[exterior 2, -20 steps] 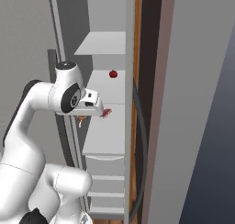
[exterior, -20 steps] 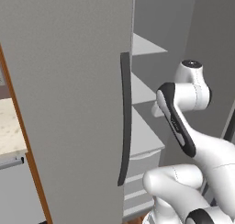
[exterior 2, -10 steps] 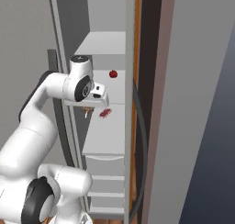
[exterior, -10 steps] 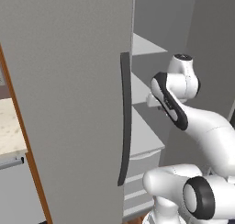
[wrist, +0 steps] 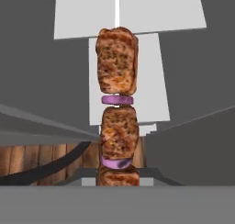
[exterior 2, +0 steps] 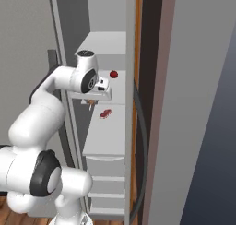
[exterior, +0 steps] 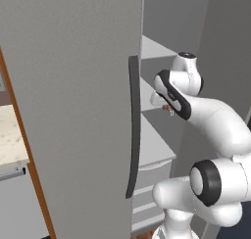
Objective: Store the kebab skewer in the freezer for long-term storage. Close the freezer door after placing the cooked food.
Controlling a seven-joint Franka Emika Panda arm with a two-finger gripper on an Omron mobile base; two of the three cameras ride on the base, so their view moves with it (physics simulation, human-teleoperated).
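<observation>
Freezer door [exterior: 73, 110] matte grey, handle [exterior: 133, 130] dark, smooth. Kebab skewer [wrist: 117, 103] rough browned meat. Shelves [exterior 2: 108, 132] smooth white. Floor [wrist: 41, 156] wood planks.

Two base cameras behind the arm face the open freezer [exterior: 157, 150] from opposite sides; the hand camera looks close along the kebab skewer [wrist: 117, 103].
</observation>
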